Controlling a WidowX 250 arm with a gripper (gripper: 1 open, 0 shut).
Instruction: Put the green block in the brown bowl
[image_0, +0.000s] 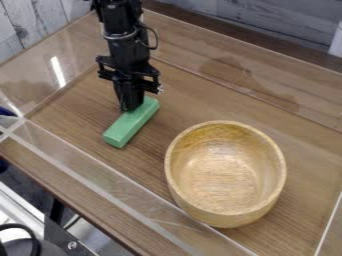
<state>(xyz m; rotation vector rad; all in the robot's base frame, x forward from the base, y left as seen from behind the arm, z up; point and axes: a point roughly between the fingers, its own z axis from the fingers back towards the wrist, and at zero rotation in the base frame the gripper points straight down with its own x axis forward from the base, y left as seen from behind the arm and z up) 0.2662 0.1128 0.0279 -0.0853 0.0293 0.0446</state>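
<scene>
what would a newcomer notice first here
Probably the big round wooden bowl, pale and wide, at the lower right of the view. Next, the bright green block on the table left of it, with the dark gripper at its upper end.

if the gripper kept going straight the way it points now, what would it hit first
Most likely the green block, at its far end right by the gripper; whether they already touch is unclear from this view.

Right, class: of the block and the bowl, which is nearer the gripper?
The green rectangular block: one end is right by the gripper, whereas the round wooden bowl stands well apart from it.
</scene>
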